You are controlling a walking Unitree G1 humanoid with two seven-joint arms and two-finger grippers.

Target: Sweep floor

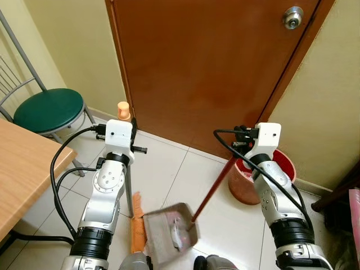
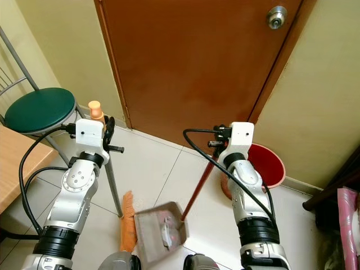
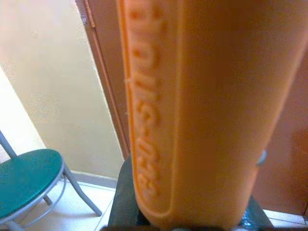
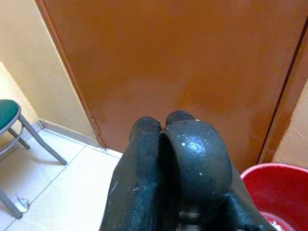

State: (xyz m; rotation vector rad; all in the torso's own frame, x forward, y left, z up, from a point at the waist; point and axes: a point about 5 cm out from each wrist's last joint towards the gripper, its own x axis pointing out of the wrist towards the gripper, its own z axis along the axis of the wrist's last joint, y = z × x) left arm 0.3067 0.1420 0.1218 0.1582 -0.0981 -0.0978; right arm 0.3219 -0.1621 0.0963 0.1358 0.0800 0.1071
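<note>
Left eye view: sweepings sit in the dustpan [image 1: 169,230] — a tilt could spill them.

The right gripper [image 1: 243,139], clamped on the dustpan's red handle [image 1: 216,185], might twist it near the red bucket [image 1: 281,163]; the left gripper [image 1: 133,130], closed around the broom [image 1: 128,185], holds its orange head [image 1: 136,230] just beside the pan on the tiled floor [image 1: 169,169], grey lint inside.

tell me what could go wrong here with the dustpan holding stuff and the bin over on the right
The dustpan already holds debris, so tilting it on the way to the red bin could spill it back onto the tiles. The broom head sits right against the pan; a sideways nudge from the left gripper might knock it.
</note>
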